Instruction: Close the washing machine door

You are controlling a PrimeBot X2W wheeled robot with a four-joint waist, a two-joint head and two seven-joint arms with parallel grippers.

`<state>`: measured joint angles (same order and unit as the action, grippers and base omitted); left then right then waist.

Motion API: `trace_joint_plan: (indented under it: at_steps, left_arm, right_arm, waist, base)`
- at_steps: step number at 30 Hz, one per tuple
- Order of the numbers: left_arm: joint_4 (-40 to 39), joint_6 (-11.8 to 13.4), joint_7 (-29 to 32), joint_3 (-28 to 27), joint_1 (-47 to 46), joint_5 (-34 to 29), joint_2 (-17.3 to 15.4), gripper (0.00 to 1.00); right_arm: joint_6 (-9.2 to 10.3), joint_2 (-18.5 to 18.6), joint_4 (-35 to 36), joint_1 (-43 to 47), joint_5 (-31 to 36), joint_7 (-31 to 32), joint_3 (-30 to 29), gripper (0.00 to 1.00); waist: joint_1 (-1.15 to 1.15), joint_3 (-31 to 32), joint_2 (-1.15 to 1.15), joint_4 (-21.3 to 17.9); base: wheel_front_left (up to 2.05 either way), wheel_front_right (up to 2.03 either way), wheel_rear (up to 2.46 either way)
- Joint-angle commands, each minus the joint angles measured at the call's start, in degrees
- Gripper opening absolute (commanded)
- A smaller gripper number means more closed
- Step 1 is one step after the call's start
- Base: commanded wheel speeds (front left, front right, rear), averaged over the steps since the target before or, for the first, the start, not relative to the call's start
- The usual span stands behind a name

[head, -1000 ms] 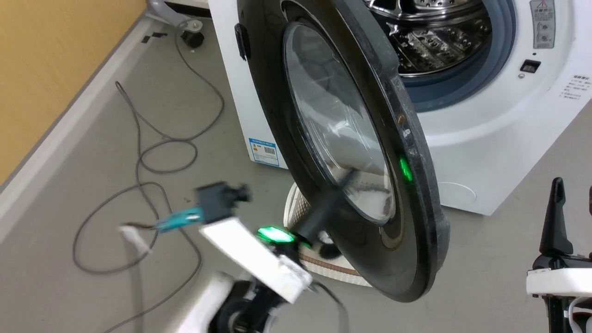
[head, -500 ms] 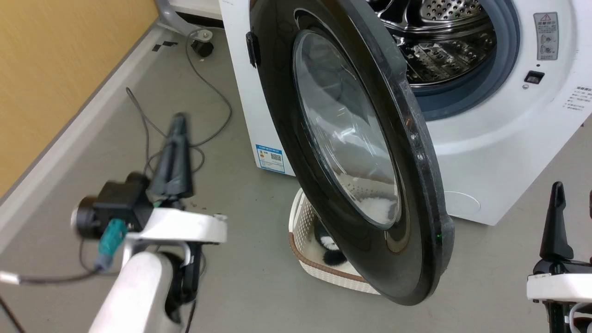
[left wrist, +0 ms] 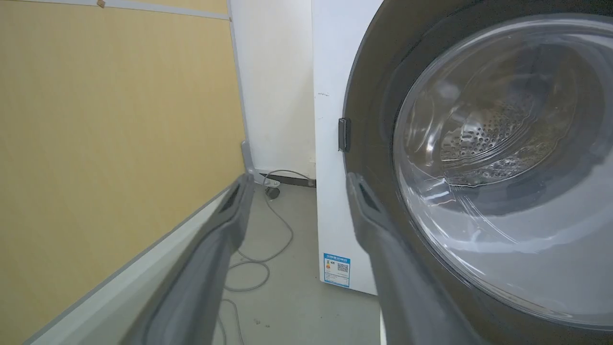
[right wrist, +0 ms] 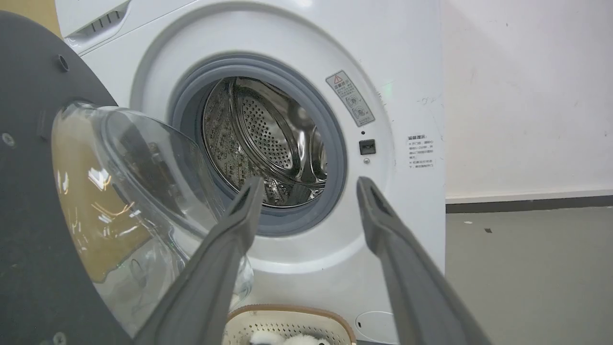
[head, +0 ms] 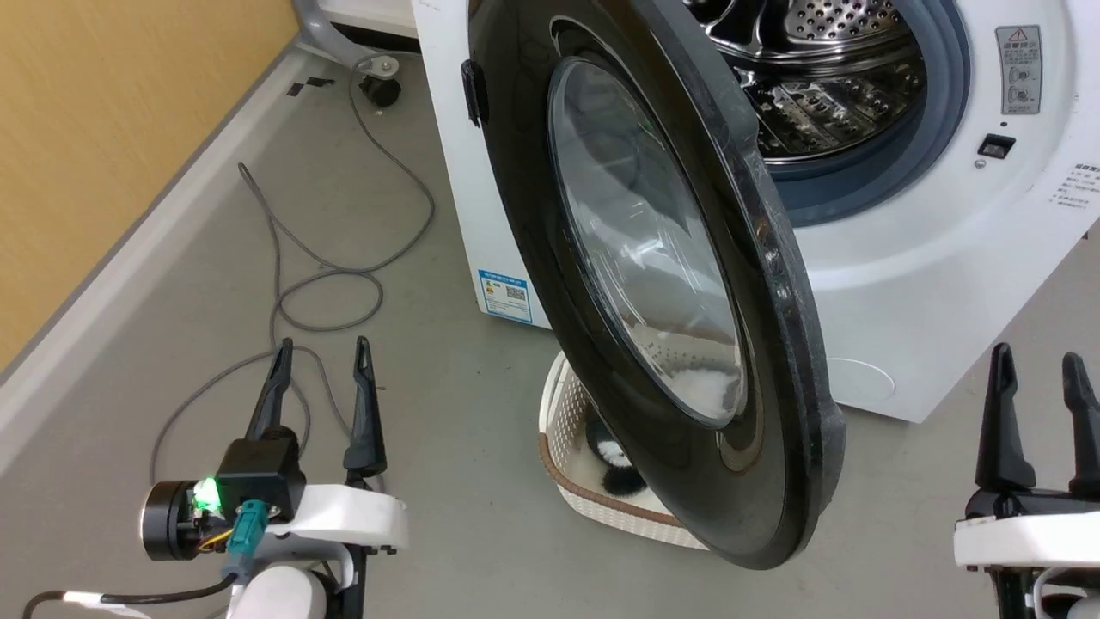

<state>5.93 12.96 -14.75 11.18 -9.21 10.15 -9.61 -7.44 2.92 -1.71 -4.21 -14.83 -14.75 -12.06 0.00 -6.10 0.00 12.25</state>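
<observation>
Both pairs of fingers are spread w/ nothing between them. The left fingers (head: pixel 364 413) sit low on your left and the right fingers (head: pixel 1001 421) low on your right, each pair pointing fwd at the washing machine (head: pixel 902 258).

The washing machine door (head: pixel 644 258) stands approx half open, hinged on the machine's left side. The disc is upright, its plane runs from the hinge out toward you, and the free edge ends up between the two pairs.

From the left fingers the door lies ahead and to the right, glossy outer face turned their way. In the left wrist view the black rim is just right of the right-hand finger, not touching.

From the right fingers the domed inner glass is to the left and the open drum (right wrist: pixel 268 143) is straight ahead, so that side is prob wrong for pushing.

My read: the right arm is the nearer and better one. Swing it left and round onto the outer face near the free edge, then press toward the machine front.

A cream basket (head: pixel 593 490) sits on the floor under the door's lower edge. Can't tell the clearance, so watch it.
</observation>
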Motion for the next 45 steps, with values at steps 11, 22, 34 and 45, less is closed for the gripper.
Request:
trace_joint_plan:
  at_steps: [11, 22, 34, 45]
  left_arm:
    - [-1.33, -2.6, -0.25, -3.9, 1.88, -4.25, 2.33, 1.0]
    - [-1.76, -3.58, -0.25, -5.8, 2.59, -6.29, 3.58, 1.0]
    - [-1.85, -4.28, -0.25, -7.58, 3.58, -6.99, 4.64, 1.0]
    - [-2.14, -4.93, -0.25, -8.99, 3.82, -7.44, 5.23, 1.0]
  right_arm:
    - [-0.05, -0.04, 4.11, -1.62, 0.74, -0.25, 0.45, 0.0]
    - [-0.05, -0.04, 23.96, -10.23, -7.76, -0.25, 5.59, 0.0]
    - [-0.05, 4.77, 33.13, -8.91, -12.61, -0.25, 27.35, 0.0]
    - [-0.05, 16.66, 23.96, -6.69, -7.18, -0.25, 45.32, 0.0]
  waist:
    - [0.0, 0.89, 0.0, 0.19]
    - [0.0, 1.25, 0.0, 0.53]
    - [0.0, 1.81, 0.0, 0.39]
    - [0.0, 1.96, 0.0, -0.74]
  base:
    - [0.0, 0.0, 0.0]
    - [0.0, 0.0, 0.0]
    - [0.0, 0.0, 0.0]
    - [0.0, 0.0, 0.0]
